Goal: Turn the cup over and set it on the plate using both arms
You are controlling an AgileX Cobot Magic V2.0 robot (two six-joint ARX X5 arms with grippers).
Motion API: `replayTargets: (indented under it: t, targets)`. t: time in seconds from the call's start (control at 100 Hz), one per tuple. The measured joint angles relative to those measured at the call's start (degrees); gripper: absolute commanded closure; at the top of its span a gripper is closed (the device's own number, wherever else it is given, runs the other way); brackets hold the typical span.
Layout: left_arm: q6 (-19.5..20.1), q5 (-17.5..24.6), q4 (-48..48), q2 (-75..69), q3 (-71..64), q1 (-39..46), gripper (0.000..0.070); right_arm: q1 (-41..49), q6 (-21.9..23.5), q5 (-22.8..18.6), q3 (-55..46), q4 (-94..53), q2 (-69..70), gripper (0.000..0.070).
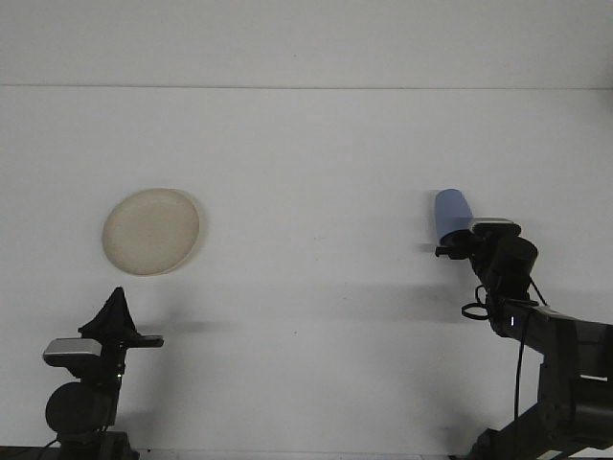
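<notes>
Right tool [458, 247], grip state unclear, touching the blue cup's [452, 213] near end.

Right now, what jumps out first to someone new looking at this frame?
The blue cup at right, the only strong colour on the white table, with the right gripper up against its lower end. Next, the cream plate lying alone at left. The left gripper sits low at the near left edge, away from both.
</notes>
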Motion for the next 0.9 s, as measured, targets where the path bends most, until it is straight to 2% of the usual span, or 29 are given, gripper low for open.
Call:
replayTargets:
  t: [0.05,0.11,0.38,0.63,0.9]
  targets:
    - [0.0,0.0,0.0,0.0,0.0,0.0,0.0689,0.0,0.0,-0.2,0.0,0.4,0.0,0.0672]
    - [0.0,0.0,0.0,0.0,0.0,0.0,0.0688,0.0,0.0,-0.7,0.0,0.5,0.0,0.0691]
    - [0.0,0.0,0.0,0.0,0.0,0.0,0.0689,0.0,0.0,-1.6,0.3,-1.7,-1.2,0.0693]
    - [0.0,0.0,0.0,0.0,0.0,0.0,0.0689,2.8,-0.1,-0.6,0.3,-12.8,-12.5,0.0696]
    - [0.0,0.0,0.0,0.0,0.0,0.0,0.0689,11.8,1.2,10.7,0.3,-31.7,-34.2,0.0696]
